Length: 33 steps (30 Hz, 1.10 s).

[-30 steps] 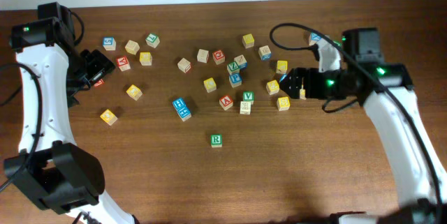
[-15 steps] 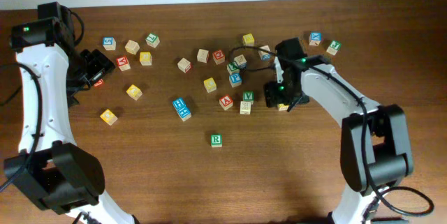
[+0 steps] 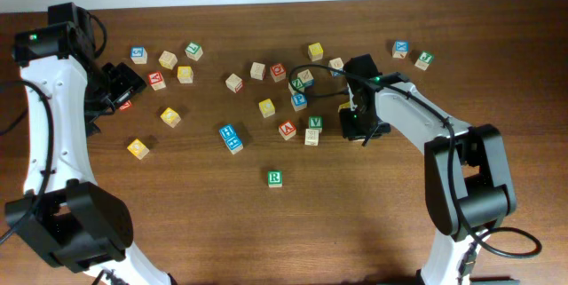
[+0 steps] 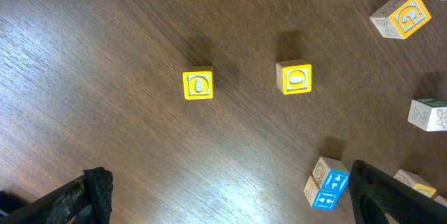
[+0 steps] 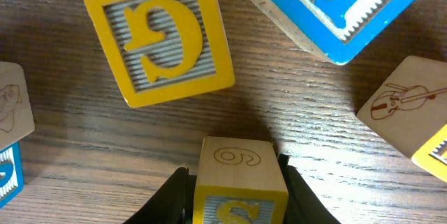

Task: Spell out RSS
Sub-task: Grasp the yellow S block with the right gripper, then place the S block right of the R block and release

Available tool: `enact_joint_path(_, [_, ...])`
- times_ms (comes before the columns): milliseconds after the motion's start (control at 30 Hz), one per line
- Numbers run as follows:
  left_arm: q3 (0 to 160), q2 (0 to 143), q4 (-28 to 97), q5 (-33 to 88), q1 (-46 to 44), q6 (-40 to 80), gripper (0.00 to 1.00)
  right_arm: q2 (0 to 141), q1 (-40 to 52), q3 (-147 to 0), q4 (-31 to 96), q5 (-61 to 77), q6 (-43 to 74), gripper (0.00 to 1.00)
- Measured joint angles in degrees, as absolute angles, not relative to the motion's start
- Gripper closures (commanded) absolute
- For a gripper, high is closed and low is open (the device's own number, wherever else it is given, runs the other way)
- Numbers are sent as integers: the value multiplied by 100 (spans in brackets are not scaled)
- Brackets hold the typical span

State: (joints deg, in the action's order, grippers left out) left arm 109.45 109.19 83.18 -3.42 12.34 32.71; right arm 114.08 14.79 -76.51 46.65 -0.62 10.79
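letter blocks (image 3: 231, 138) lie scattered across the brown wooden table (image 3: 195, 227).

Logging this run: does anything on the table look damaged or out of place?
Nothing stands out. The letter blocks lie scattered at mixed angles, none visibly broken; the green R block sits alone, and the right end effector clamps a yellow block.

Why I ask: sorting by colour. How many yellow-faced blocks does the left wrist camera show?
4: one yellow block mid-frame, another to its right, a G block upper right, one lower right. More may be hidden.
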Motion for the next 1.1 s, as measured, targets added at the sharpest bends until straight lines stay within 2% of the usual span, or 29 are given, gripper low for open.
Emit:
enact_joint_path(200, [10945, 10919, 8322, -342, 1234, 3271, 1, 11406, 1479, -7964, 5498, 178, 1079, 73])
enact_joint_path(400, [10943, 10919, 8318, -342, 1234, 3271, 1, 11312, 1570, -8182, 6731, 1603, 1083, 73])
enact_joint_path(500, [10945, 10919, 8318, -344, 1234, 3271, 1, 11308, 2311, -7994, 6366, 1745, 1514, 73])
enact_joint_path(633, [10945, 10919, 8318, -344, 1234, 3271, 1, 11306, 3367, -7915, 5791, 1046, 2836, 73])
enact_joint_path(767, [10945, 10919, 8318, -342, 1234, 3271, 1, 11306, 3933, -7885, 5470, 362, 3717, 73])
enact_joint_path(900, [10945, 10919, 8318, -342, 1234, 3271, 1, 11349, 4064, -7872, 5168, 185, 3885, 69])
enact_joint_path(1100, [10945, 10919, 8318, -342, 1234, 3271, 1, 11386, 4158, -7769, 5131, 150, 3924, 69])
